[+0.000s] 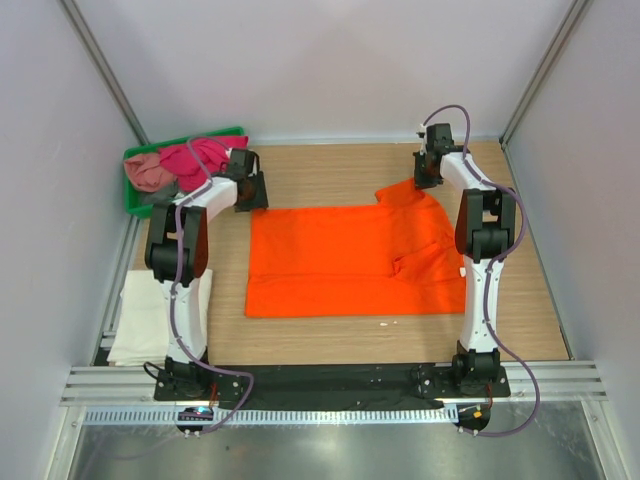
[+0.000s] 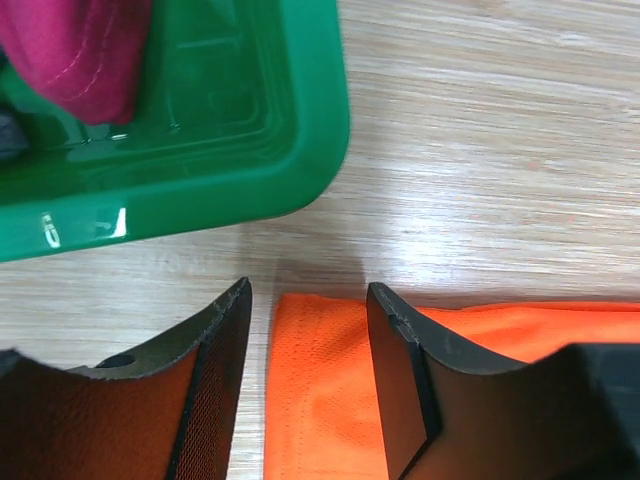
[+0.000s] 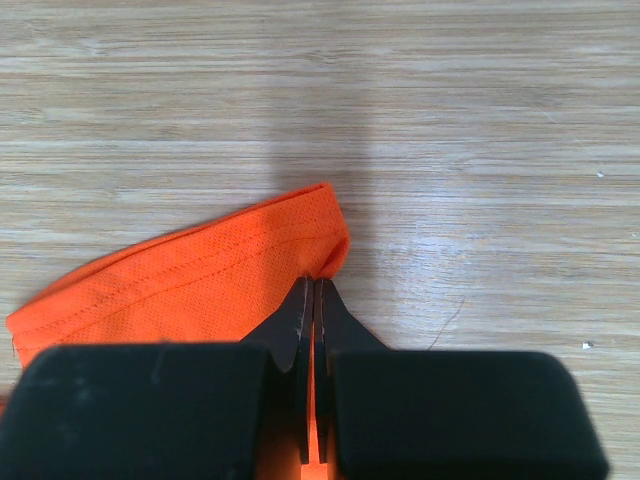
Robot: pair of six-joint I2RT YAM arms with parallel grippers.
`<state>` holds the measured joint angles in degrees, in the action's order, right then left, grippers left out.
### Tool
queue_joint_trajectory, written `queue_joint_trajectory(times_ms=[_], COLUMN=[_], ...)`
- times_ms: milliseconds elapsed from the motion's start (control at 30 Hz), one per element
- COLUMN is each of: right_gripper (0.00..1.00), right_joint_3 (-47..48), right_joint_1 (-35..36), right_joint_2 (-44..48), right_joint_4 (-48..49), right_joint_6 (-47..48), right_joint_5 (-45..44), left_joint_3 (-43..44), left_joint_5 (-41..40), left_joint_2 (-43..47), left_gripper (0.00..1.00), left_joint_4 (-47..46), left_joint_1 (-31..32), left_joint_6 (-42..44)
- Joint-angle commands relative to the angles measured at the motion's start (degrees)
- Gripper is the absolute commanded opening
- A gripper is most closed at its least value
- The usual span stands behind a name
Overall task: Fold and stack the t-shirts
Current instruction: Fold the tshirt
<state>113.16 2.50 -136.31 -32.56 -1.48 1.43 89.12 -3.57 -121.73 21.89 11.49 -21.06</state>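
Observation:
A bright orange t-shirt [image 1: 350, 258] lies spread flat in the middle of the table. My left gripper [image 1: 250, 192] is open over its far left corner; in the left wrist view the corner [image 2: 315, 390] lies between the two fingers [image 2: 410, 370]. My right gripper [image 1: 428, 168] is shut on the shirt's far right sleeve edge [image 3: 200, 280], the cloth pinched between its fingertips [image 3: 316, 290]. A white t-shirt [image 1: 150, 315] lies folded at the near left. Magenta [image 1: 195, 158] and dusty pink [image 1: 150, 172] shirts lie bunched in the green tray.
The green plastic tray [image 1: 135, 195] stands at the far left corner, close beside my left gripper; its rim shows in the left wrist view [image 2: 250, 190]. White walls enclose the table on three sides. The arm bases [image 1: 330, 385] sit on a black plate at the near edge.

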Motion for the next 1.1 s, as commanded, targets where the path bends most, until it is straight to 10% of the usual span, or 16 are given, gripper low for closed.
queue_joint_trajectory(times_ms=[0,400,600,1067], right_gripper=[0.01,0.01,0.01,0.01], right_joint_3=[-1.7,-1.5,-1.5,-10.2], right_joint_1=[0.0,-0.1,-0.1,-0.5], right_joint_2=[0.9,1.1,1.3,16.0], right_joint_4=[-1.2,-1.1,-1.3,1.5], right_joint_6=[-0.3,-0.9,-1.9,-11.8], right_joint_5=[0.1,0.5,0.4,-4.2], left_joint_3=[-1.4,-3.2,-0.5,-8.2], left_joint_5=[-2.8,1.1,2.2,6.2], left_joint_2=[2.9,3.3,1.2,11.3], left_gripper=[0.51,0.40,0.00,0.00], left_joint_4=[-0.9,-1.9,-3.2,-9.6], left_joint_1=[-0.1,0.1,0.1,0.0], left_joint_6=[-1.2,-3.5,-2.1,-2.5])
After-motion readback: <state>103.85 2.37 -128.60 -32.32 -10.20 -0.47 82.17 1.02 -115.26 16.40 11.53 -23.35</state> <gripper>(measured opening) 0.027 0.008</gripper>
